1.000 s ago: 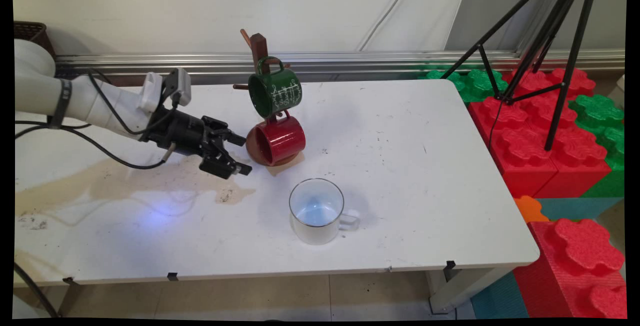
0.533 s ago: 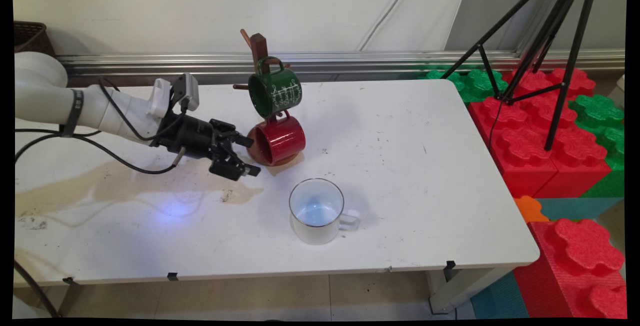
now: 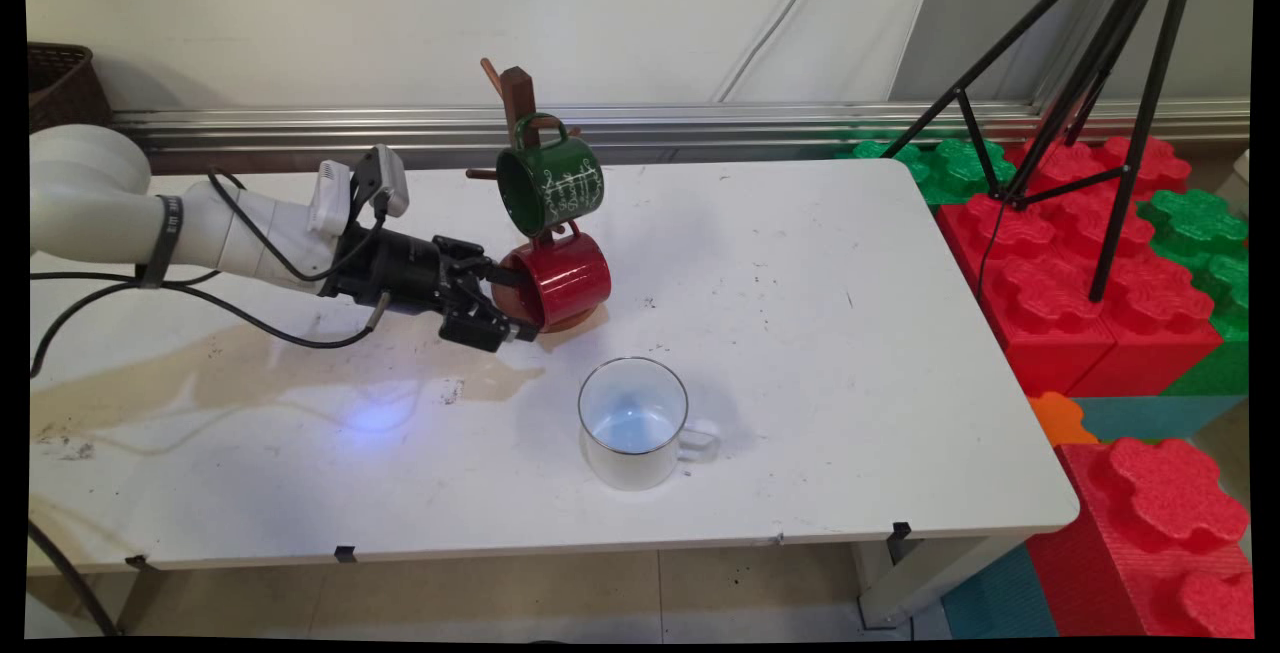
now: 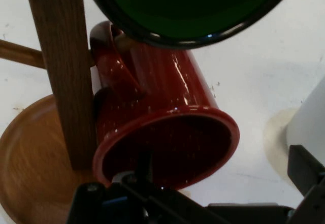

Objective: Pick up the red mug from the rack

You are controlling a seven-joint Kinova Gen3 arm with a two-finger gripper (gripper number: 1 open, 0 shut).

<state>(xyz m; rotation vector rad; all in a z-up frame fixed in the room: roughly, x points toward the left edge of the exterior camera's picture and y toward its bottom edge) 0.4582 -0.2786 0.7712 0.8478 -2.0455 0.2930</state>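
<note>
A red mug (image 3: 565, 278) hangs on its side from a low peg of a wooden mug tree (image 3: 518, 93), its mouth facing left. Just above it on the same post hangs a green mug (image 3: 555, 183). My gripper (image 3: 515, 305) is open at the red mug's mouth, reaching in from the left. In the hand view the red mug (image 4: 167, 97) fills the middle, with the post (image 4: 66, 82) to its left and the green mug (image 4: 188, 5) at the top. One finger (image 4: 143, 165) lies in front of the mug's opening and the other (image 4: 304, 170) stands outside the rim.
A white mug (image 3: 632, 423) stands upright on the table nearer the front, to the gripper's right. The arm's brownish shadow spreads over the table's left part. A black tripod (image 3: 1100, 83) and red and green foam blocks (image 3: 1060, 283) stand past the table's right edge.
The arm has moved right, bringing the open gripper a little closer to the red mug's mouth. The mugs have not moved.
</note>
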